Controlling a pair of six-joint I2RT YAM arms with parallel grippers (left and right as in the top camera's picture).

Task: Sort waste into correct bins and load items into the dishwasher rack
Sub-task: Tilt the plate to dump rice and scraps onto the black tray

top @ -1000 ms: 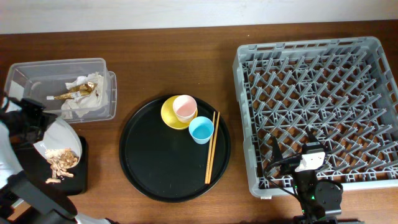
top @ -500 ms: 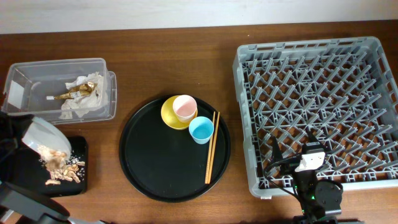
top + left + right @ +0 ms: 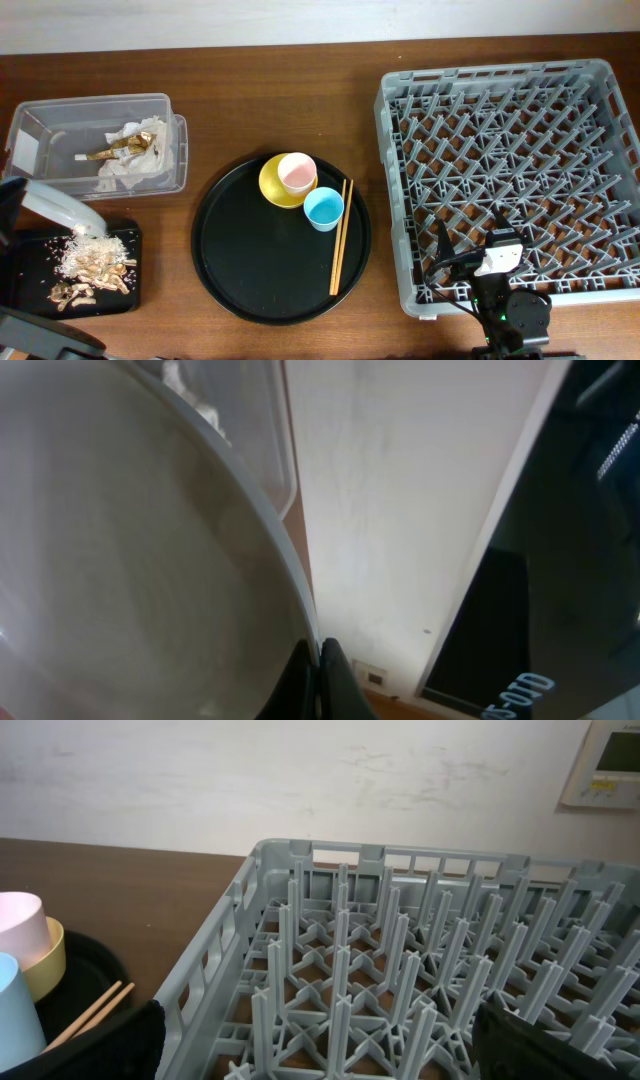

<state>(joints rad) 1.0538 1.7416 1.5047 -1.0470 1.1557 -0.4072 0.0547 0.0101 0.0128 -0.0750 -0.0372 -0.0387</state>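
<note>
My left gripper point(image 3: 318, 680) is shut on the rim of the pale grey plate point(image 3: 58, 208), held tilted steeply at the far left over the shallow black tray point(image 3: 128, 300). White rice and brown food scraps point(image 3: 90, 265) lie in that tray. The plate fills the left half of the left wrist view point(image 3: 130, 570). The clear tub point(image 3: 60, 125) holds crumpled white paper and a gold wrapper point(image 3: 128, 148). The yellow dish point(image 3: 272, 184), pink cup point(image 3: 297, 172), blue cup point(image 3: 324, 208) and chopsticks point(image 3: 341, 236) sit on the round black tray point(image 3: 240, 270). My right gripper point(image 3: 320, 1040) is open over the near edge of the grey rack point(image 3: 510, 170).
The rack's upright pegs point(image 3: 400, 960) fill the right wrist view, with the pink cup point(image 3: 20, 920) and chopsticks point(image 3: 90, 1010) at its left edge. Bare wooden table point(image 3: 300, 95) lies behind the round tray.
The left gripper tipped the plate steeper and swung it left. The food scraps and rice slid off it into the black tray. The right arm has not moved.
</note>
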